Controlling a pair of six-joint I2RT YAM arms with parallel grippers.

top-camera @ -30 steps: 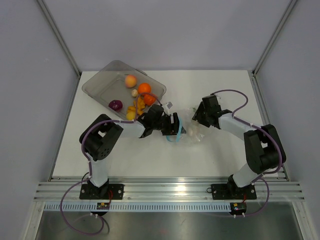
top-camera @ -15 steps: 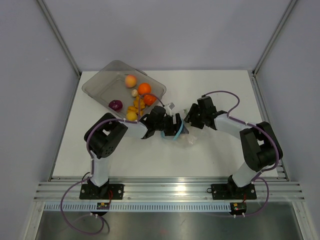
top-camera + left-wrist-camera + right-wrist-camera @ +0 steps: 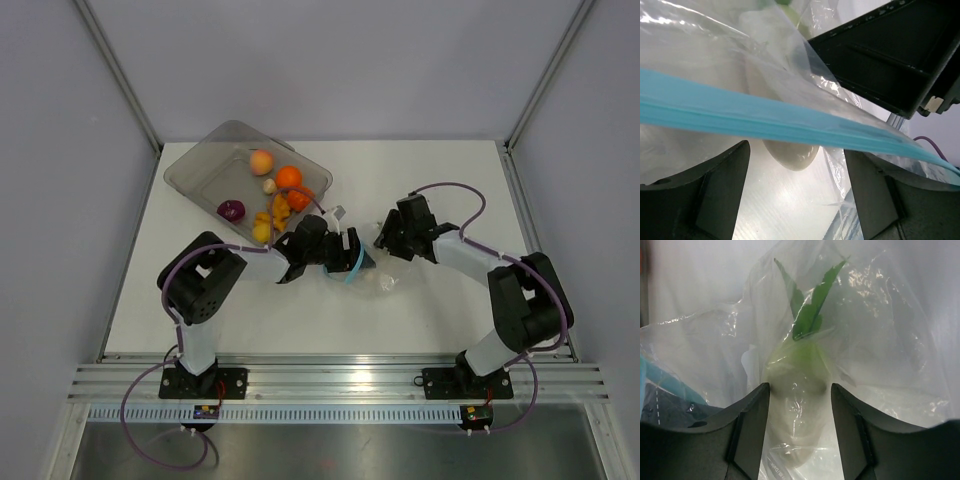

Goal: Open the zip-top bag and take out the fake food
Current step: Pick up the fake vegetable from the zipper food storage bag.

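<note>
The zip-top bag [image 3: 890, 330] sits crumpled over the middle of the table [image 3: 440, 310], between the two grippers. It holds a white, green-leaved radish [image 3: 797, 375], and its light blue zip strip [image 3: 765, 122] runs across the wide-open, empty jaws of the left gripper [image 3: 354, 258]. The right gripper [image 3: 385, 238] faces the bag's other side with its fingers partly apart either side of the radish, though I cannot tell whether they pinch it. The other fake food [image 3: 275, 195] lies in the grey tray [image 3: 200, 170] at the far left.

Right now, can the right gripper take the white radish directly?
Probably not directly. The white radish lies inside the zip-top bag, so clear plastic covers it. The right gripper faces it with jaws apart, and could likely only pinch it through the bag.
</note>
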